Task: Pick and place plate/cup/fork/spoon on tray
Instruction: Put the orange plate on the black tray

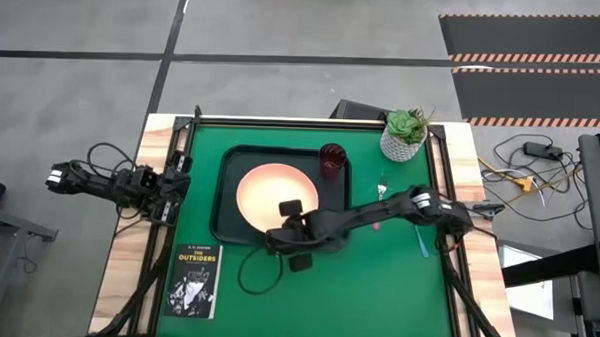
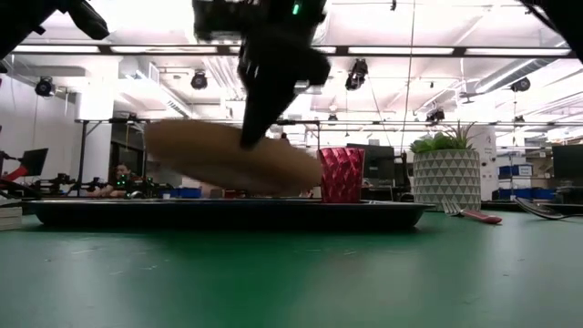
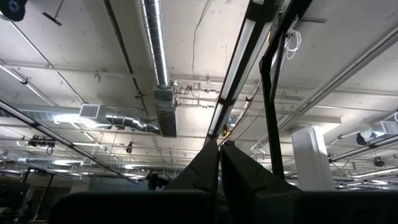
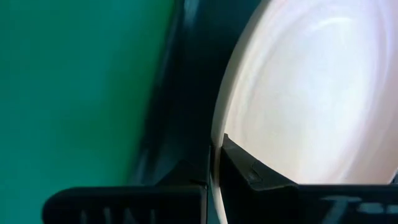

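The salmon-pink plate (image 1: 269, 190) is over the dark tray (image 1: 223, 201), tilted in the low view (image 2: 219, 155). My right gripper (image 1: 289, 214) is shut on its near rim. The dark red cup (image 1: 331, 159) stands in the tray's far right corner and also shows in the low view (image 2: 342, 175). The pink-handled fork (image 1: 380, 189) lies on the green mat right of the tray, partly under my right arm. The blue-handled spoon (image 1: 423, 241) lies farther right. My left gripper (image 3: 219, 163) is shut and empty at the table's left edge (image 1: 175, 184), pointing up. My right gripper pinches the plate's near rim (image 4: 216, 134) between its two fingers, one finger (image 4: 249, 171) on the plate's upper face and one under it. The fingers come from the near side, slanting down. The plate is tilted (image 2: 273, 169), mostly raised above the tray; whether its low edge touches I cannot tell.
A white pot with a green plant (image 1: 405, 134) stands at the far right beyond the fork. A black book (image 1: 193, 280) lies at the near left of the mat. A black cable loop (image 1: 259, 274) lies near the tray's near edge.
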